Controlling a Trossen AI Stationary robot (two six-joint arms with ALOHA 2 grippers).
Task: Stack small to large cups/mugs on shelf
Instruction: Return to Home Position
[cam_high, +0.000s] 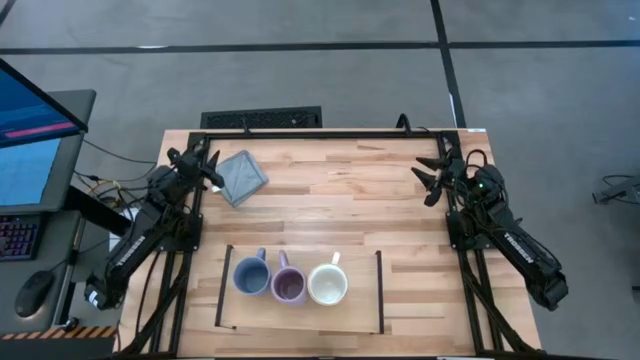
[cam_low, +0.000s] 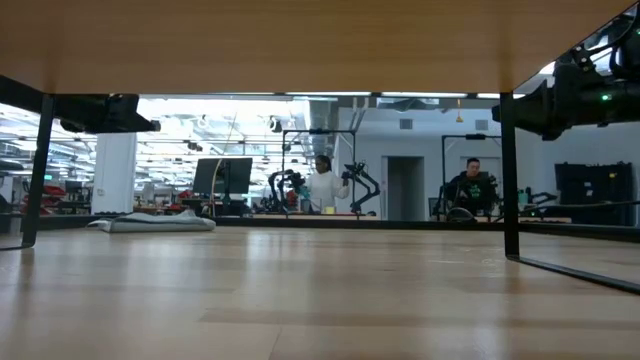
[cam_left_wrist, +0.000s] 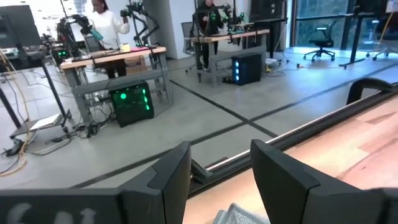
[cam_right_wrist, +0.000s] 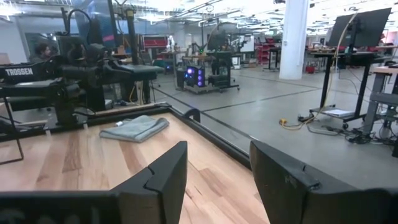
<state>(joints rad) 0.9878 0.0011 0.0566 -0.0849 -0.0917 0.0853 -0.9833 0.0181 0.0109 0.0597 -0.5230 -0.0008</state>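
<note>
While mugs (cam_high: 288, 283) line the shelf (cam_high: 358, 305), claws (cam_high: 213, 168) (cam_high: 429, 180) hover afar.

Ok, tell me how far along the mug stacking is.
Looks done: the blue mug, purple mug and white mug stand in a row, small to large, on the shelf. In hand: nothing; the left gripper, by the grey cloth, and the right gripper are open, clear of the shelf. Left: apparently nothing.
</note>
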